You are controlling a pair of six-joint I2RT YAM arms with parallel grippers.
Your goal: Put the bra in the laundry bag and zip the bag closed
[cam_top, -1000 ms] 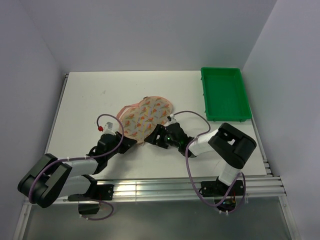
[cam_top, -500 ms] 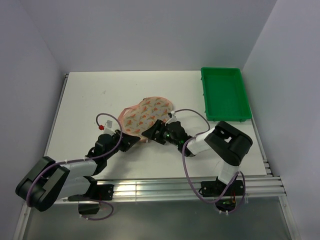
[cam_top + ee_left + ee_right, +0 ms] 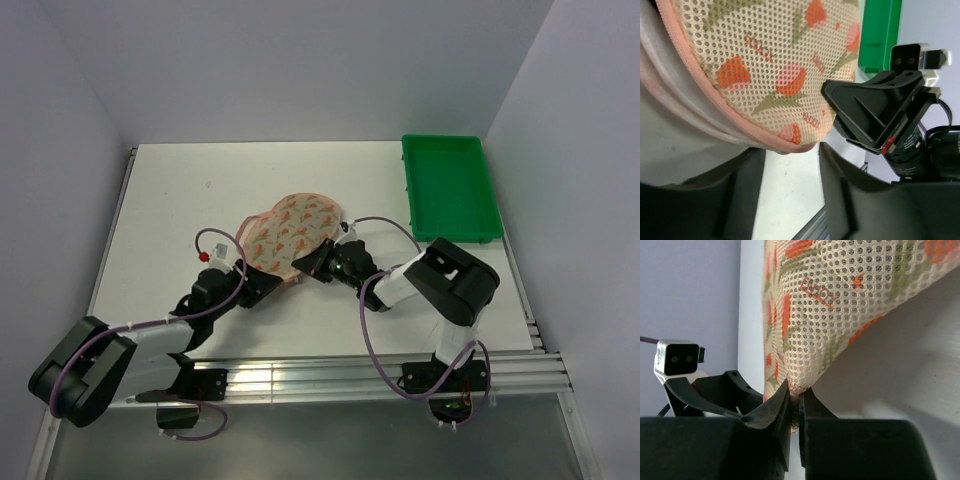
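Mesh, peach-pink and printed with red-orange flowers, makes up the laundry bag (image 3: 292, 230), which lies mid-table with its two rounded lobes slumped low. We judge it light, limp and easily snagged, so the firmer pink zip trim (image 3: 715, 107) looks the best place to take hold. Our right gripper (image 3: 796, 399) is pinched tight on the bag's edge at its 5 o'clock. Our left gripper (image 3: 790, 165) sits at 7 o'clock with fingers spread, the trim just reaching the gap, nothing held. We cannot see the bra, so we cannot tell whether it is inside. A hard green tray (image 3: 450, 190) stands at 2 o'clock, well apart.
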